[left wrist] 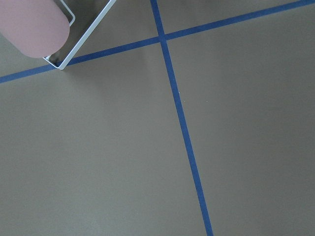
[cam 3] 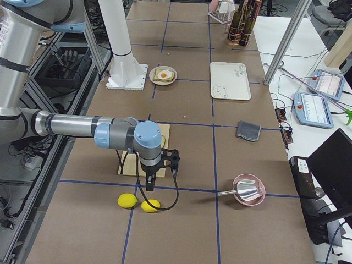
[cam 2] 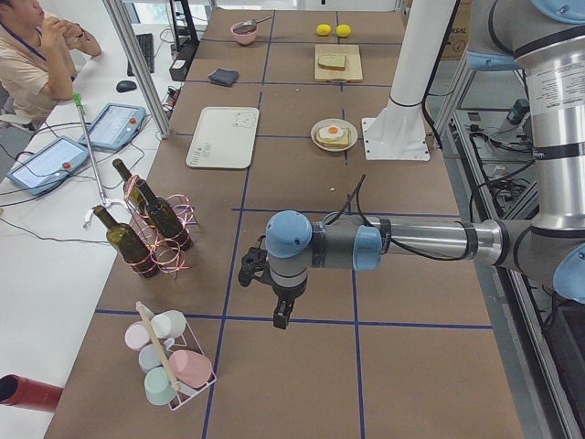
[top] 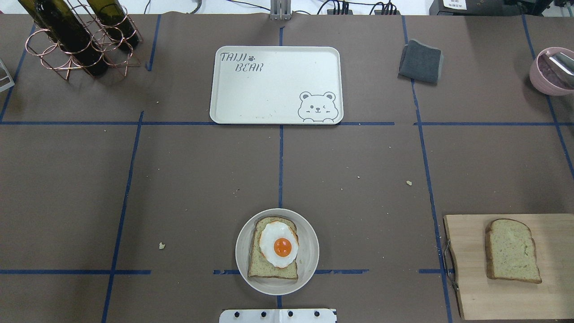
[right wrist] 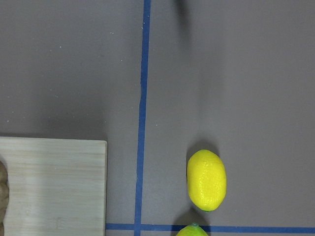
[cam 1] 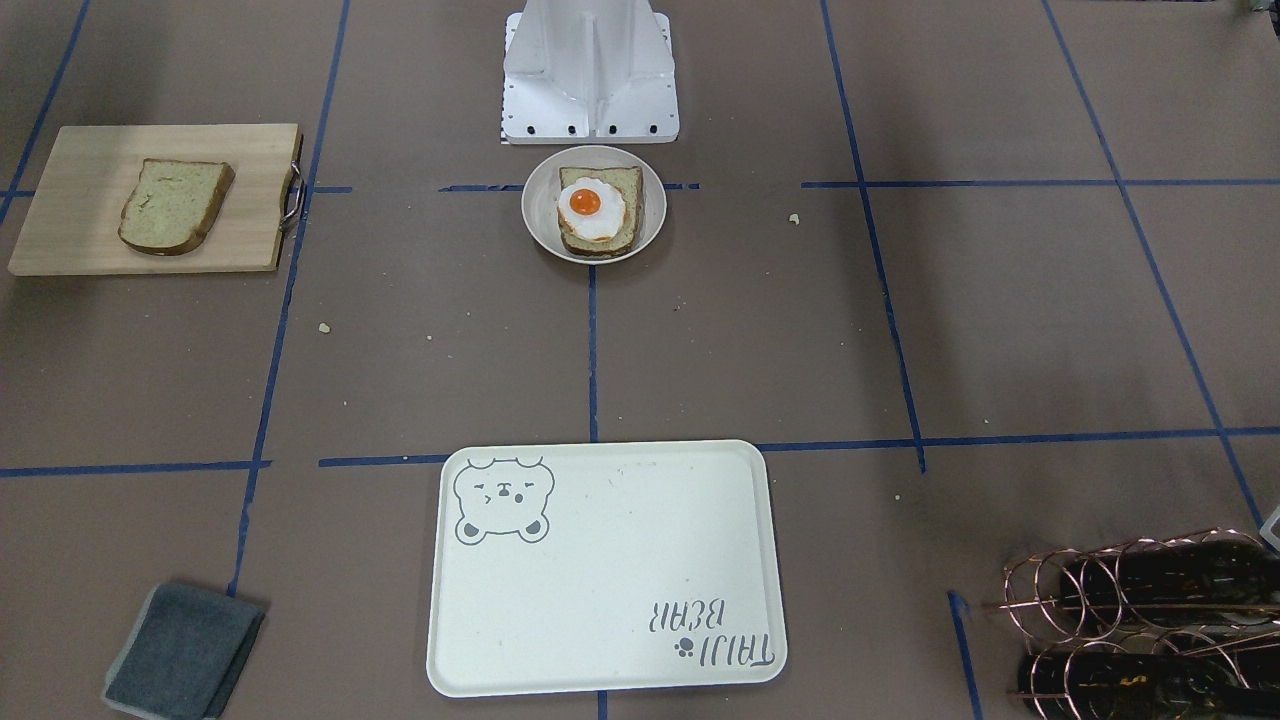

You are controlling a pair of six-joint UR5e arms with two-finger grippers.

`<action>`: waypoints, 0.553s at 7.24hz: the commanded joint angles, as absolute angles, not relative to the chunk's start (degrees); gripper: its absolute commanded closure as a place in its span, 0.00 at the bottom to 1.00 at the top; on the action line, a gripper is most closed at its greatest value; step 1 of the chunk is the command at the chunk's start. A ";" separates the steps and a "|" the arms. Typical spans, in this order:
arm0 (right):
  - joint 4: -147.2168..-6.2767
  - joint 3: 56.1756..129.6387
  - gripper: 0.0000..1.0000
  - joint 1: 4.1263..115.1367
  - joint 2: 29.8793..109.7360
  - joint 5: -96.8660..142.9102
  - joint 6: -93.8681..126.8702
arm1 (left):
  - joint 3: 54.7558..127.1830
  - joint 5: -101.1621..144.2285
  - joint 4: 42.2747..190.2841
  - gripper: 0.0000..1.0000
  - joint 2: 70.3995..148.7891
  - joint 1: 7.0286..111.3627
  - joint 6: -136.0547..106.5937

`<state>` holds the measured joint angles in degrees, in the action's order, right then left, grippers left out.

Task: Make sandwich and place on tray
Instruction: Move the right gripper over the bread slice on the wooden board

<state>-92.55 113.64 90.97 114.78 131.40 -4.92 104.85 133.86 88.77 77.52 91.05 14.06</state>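
A small off-white bowl [top: 310, 251] near the robot's base holds one bread slice [top: 269, 269] with a fried egg [top: 279, 244] lying uncovered on top. A second bread slice [top: 511, 256] lies on the wooden cutting board [top: 471, 287] at the right. The cream bear tray [top: 269, 89] at the far middle holds nothing. My left gripper [cam 2: 283, 315] shows only in the exterior left view, far from the bowl, above bare table. My right gripper [cam 3: 149, 184] shows only in the exterior right view, just past the board's outer edge. Both are open.
A wire rack of wine bottles [top: 76, 36] stands far left. A folded grey cloth [top: 420, 61] and a pink bowl [top: 551, 72] are far right. Two lemons [right wrist: 206, 179] lie beyond the board. A rack of cups [cam 2: 169, 366] stands near the left gripper.
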 commanded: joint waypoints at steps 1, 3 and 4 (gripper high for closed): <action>-92.55 113.64 0.00 90.97 114.79 131.40 -4.92 | 104.94 133.86 88.77 0.00 77.52 90.97 14.06; -91.51 113.73 0.00 90.71 114.61 131.66 -4.92 | 104.85 133.86 88.68 0.00 77.52 90.97 14.06; -85.14 113.82 0.00 90.36 114.61 131.92 -5.01 | 104.85 133.94 88.68 0.00 77.52 90.97 14.06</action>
<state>-90.52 113.72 90.72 114.66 131.62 -4.94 104.89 133.88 88.69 77.52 90.98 14.06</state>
